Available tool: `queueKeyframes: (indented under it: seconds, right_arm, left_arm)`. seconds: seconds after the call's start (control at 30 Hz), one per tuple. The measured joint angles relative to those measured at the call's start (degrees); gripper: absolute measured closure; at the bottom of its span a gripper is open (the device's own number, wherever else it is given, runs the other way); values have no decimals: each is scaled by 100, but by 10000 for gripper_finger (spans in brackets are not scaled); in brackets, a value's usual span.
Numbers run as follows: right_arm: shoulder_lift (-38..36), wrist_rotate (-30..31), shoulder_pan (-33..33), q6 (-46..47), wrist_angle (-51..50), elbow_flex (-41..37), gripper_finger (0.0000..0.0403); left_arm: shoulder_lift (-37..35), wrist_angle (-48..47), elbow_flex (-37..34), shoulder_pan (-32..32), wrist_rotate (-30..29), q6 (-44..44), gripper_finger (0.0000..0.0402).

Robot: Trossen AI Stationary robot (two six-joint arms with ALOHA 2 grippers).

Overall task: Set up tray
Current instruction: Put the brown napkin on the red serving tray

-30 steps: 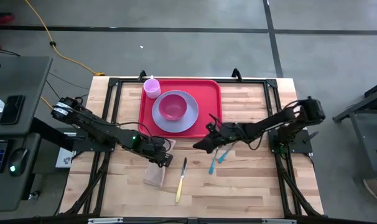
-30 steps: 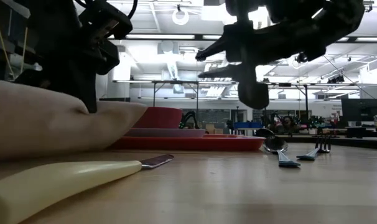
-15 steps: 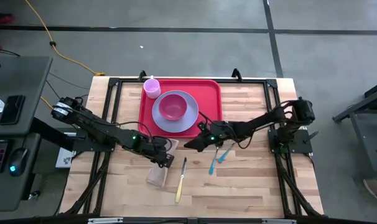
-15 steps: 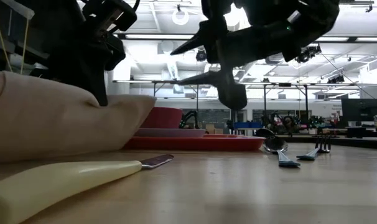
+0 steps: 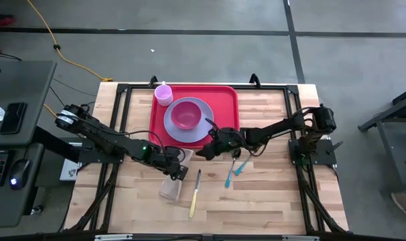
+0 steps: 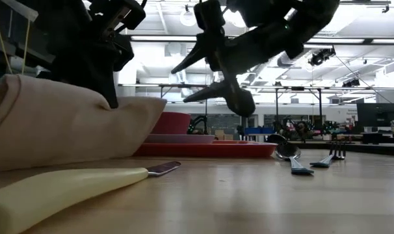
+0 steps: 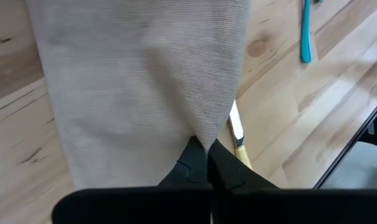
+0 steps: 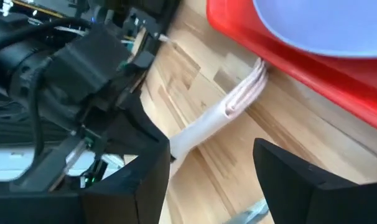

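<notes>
A lab: rows of workbenches (image 6: 301, 97) beneath ceiling lights (image 6: 188, 16).

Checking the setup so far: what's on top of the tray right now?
On the tray sits a lavender plate with a pink bowl on it, and a small cup at a corner. The tray surface under the plate is hidden.

Wooden worktop (image 5: 270, 194) with the setting laid out

Red tray (image 5: 226, 100) far centre; beige napkin (image 5: 171, 186), cream-handled knife (image 5: 194, 197), two teal-handled utensils (image 5: 234, 171) nearer.
</notes>
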Motion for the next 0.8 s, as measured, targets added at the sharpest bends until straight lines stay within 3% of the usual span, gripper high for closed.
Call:
queueKeyframes:
  seconds: [0.8]
  right_arm:
    - [201,99,-161,223,-183,188,194]
  left_arm:
    - [0,33,0,-13,7,173,382]
